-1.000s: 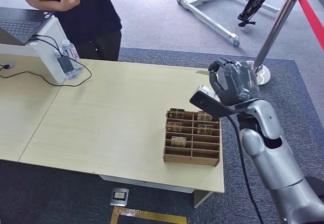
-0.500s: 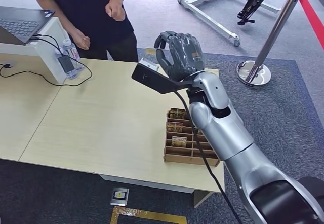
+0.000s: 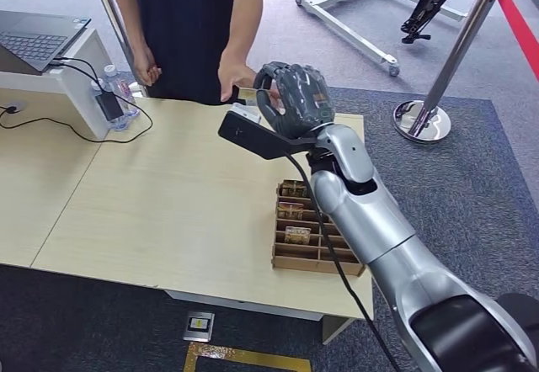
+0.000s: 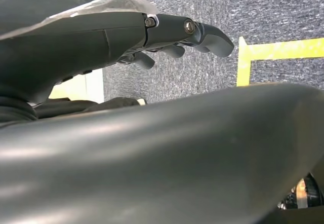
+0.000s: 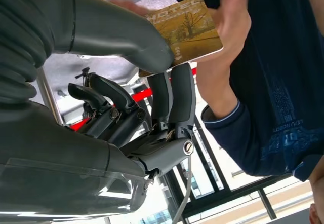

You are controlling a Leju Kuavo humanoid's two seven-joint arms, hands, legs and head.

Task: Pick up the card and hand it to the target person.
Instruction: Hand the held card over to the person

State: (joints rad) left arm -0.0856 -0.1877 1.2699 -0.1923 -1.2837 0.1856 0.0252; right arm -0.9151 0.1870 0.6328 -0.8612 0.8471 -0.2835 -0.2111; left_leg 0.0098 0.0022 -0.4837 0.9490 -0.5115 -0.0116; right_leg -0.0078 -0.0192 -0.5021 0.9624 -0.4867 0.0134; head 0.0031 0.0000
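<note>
The right hand (image 5: 153, 82) pinches the card (image 5: 183, 29) between thumb and fingers (image 5: 183, 95) above the pale wooden table (image 3: 172, 195) while the person's hand (image 5: 225, 41) closes on it, so letting go late could tear it away, and beyond lie grey carpet and a red barrier; the left hand's (image 4: 179, 34) fingers hold nothing, but whether they are curled I cannot tell

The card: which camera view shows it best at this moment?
The right wrist view shows it best: the card is large there, its printed face readable, pinched by the right hand, with the person's hand on its far end. The head view shows a thin edge of it. The left wrist view shows the left hand over carpet.
</note>
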